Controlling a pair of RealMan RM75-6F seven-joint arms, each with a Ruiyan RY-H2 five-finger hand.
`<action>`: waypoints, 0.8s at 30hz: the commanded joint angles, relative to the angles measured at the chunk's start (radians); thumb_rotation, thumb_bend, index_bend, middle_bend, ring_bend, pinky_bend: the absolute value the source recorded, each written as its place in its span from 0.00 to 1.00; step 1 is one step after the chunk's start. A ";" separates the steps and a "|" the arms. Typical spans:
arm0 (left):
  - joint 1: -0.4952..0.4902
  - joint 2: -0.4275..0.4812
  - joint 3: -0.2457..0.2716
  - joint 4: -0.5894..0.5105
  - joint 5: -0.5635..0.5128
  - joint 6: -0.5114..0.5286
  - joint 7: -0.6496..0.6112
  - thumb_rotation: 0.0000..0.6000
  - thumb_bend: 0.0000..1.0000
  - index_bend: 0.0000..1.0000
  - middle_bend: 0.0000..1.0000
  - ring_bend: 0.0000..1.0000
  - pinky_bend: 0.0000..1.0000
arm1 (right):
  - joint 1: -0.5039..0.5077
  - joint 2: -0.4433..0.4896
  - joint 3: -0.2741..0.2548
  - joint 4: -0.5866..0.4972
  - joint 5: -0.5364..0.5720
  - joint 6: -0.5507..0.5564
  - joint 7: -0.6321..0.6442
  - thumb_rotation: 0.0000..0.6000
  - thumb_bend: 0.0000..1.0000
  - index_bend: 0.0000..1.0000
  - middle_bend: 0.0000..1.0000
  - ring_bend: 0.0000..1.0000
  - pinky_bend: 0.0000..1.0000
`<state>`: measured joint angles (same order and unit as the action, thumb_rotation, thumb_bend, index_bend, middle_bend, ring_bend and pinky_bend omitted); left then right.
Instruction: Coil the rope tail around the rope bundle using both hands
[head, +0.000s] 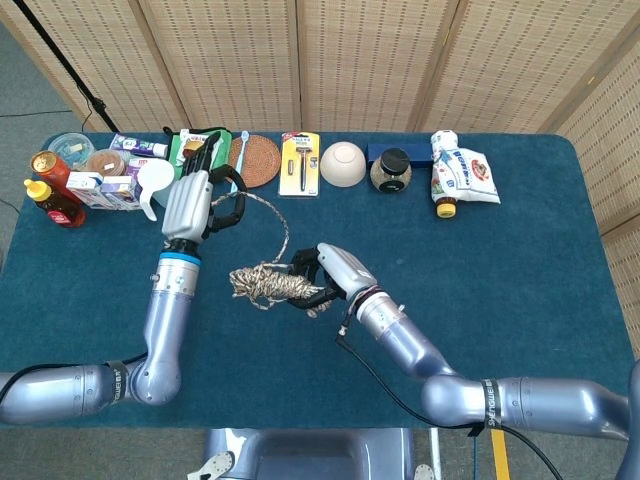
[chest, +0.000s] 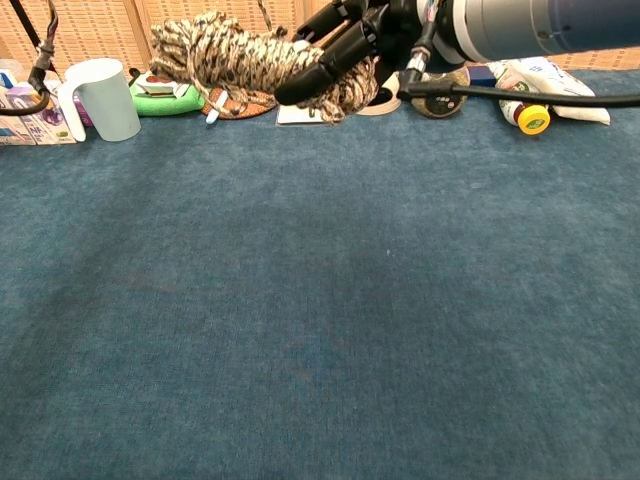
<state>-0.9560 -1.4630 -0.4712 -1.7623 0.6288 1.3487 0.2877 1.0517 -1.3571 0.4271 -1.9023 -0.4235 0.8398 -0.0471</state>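
Observation:
A beige-and-brown rope bundle (head: 268, 283) hangs above the blue table, gripped at its right end by my right hand (head: 328, 273). In the chest view the rope bundle (chest: 250, 58) sits high at the top of the frame, with the dark fingers (chest: 322, 70) of my right hand (chest: 375, 30) wrapped around it. The rope tail (head: 276, 222) runs up from the bundle in an arc to my left hand (head: 194, 200), which holds its end near the table's back left. The chest view shows only a sliver of that arm at the left edge.
Along the back edge stand a red sauce bottle (head: 52, 201), cartons (head: 103, 188), a pale jug (head: 157, 184), a folded green cloth (head: 186, 146), a woven coaster (head: 261, 158), a razor pack (head: 299, 163), a bowl (head: 342, 164), a dark jar (head: 390, 170) and a white bag (head: 462, 170).

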 joint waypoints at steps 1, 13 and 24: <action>0.011 -0.010 0.010 0.007 0.014 -0.010 -0.007 1.00 0.46 0.58 0.00 0.00 0.00 | 0.014 0.003 0.017 0.004 0.048 0.016 0.017 1.00 0.62 0.65 0.64 0.57 0.85; 0.090 0.011 0.073 -0.056 0.108 0.000 -0.013 1.00 0.46 0.58 0.00 0.00 0.00 | 0.074 -0.048 0.031 0.100 0.203 0.144 -0.024 1.00 0.64 0.65 0.64 0.57 0.85; 0.141 0.057 0.061 -0.052 0.127 -0.021 -0.030 1.00 0.46 0.58 0.00 0.00 0.00 | 0.068 -0.058 0.053 0.150 0.249 0.142 -0.043 1.00 0.64 0.65 0.64 0.57 0.86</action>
<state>-0.8182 -1.4104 -0.4051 -1.8197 0.7619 1.3326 0.2595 1.1224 -1.4152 0.4773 -1.7528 -0.1761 0.9827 -0.0929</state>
